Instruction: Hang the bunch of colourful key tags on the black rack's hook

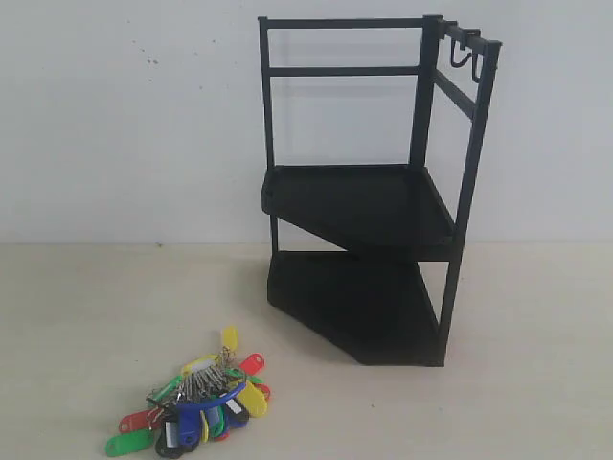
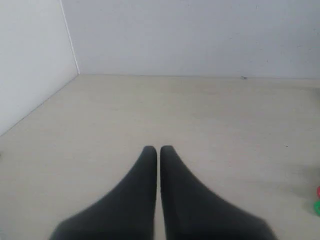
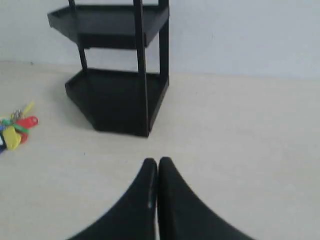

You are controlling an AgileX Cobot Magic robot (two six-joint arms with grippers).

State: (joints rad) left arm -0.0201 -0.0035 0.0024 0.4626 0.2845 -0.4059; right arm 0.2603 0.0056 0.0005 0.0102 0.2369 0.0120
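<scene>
Colourful key tag bunch [image 1: 196, 401]: lying loose on the pale table [image 1: 86, 316], front left in the exterior view, well apart from the black rack [image 1: 356, 203] and not yet on a hook. Green, yellow, red, blue and black tags fanned out around a knot of metal rings, with a blue loop across the middle of the heap. Black rack: upright toward the back of the table, close to the white wall [image 1: 124, 115], right of centre, two angled trays one above the other inside a thin square-tube frame. Hooks [image 1: 465, 53]: small, curled, hung from the top rail at the upper right corner. Left gripper [image 2: 158, 150]: fingers pressed together with only a hairline seam between them, gripping nothing, pale table ahead; red and green tag ends just caught at the edge of the left wrist view. Right gripper [image 3: 157, 161]: fingers likewise closed tip to tip, gripping nothing, pointed toward the foot of the rack; part of the bunch seen off to one side of the rack base in the right wrist view.
</scene>
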